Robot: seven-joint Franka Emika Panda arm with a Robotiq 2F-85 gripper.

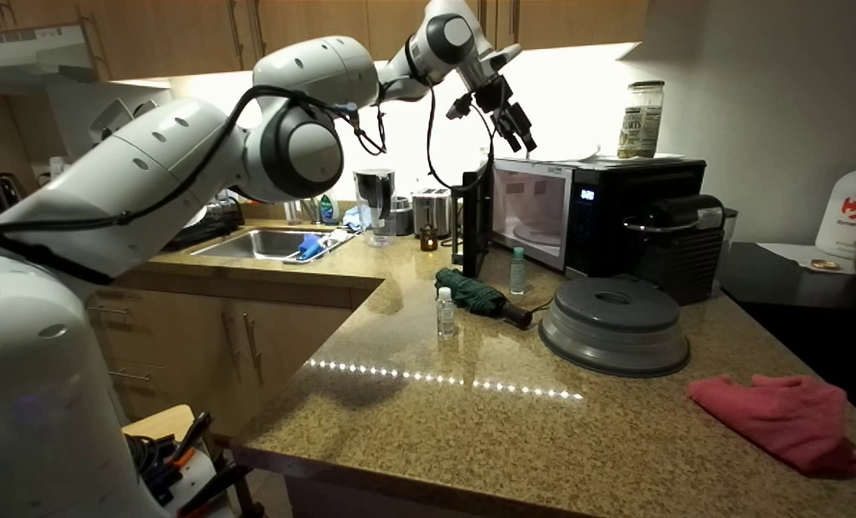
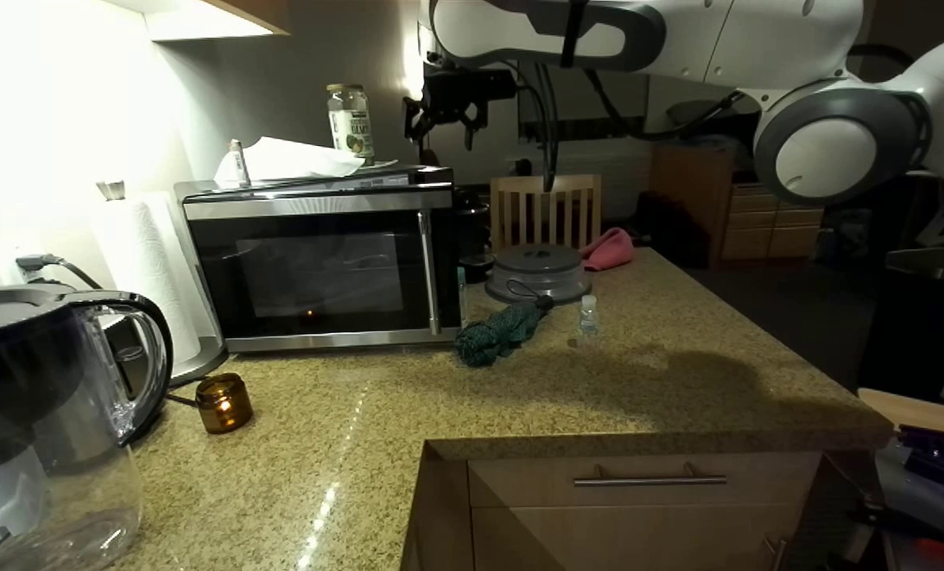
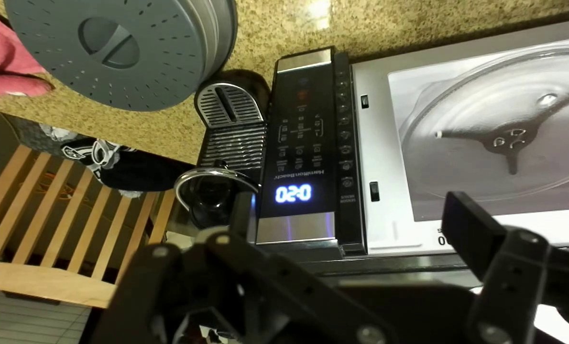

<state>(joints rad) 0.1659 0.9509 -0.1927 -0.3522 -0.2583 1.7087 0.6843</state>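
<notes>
Hamilton Beach microwave [image 1: 592,212] sat left of the coffee machine [image 1: 665,252], likely heavy and slick, its open, stiff door [image 2: 321,277] best taken by the bar handle [image 2: 427,270]; gripper [image 3: 356,220] hung near its top, empty, jaws wide apart.

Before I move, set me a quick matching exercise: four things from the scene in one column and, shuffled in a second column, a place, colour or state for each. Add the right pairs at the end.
Things:
1. gripper
2. microwave
3. glass jar
4. cloth

Places, colours, states:
A. pink
B. jaws apart, nothing between them
C. up on top of the microwave
D. door swung open

Right pairs: 1-B, 2-D, 3-C, 4-A
</notes>
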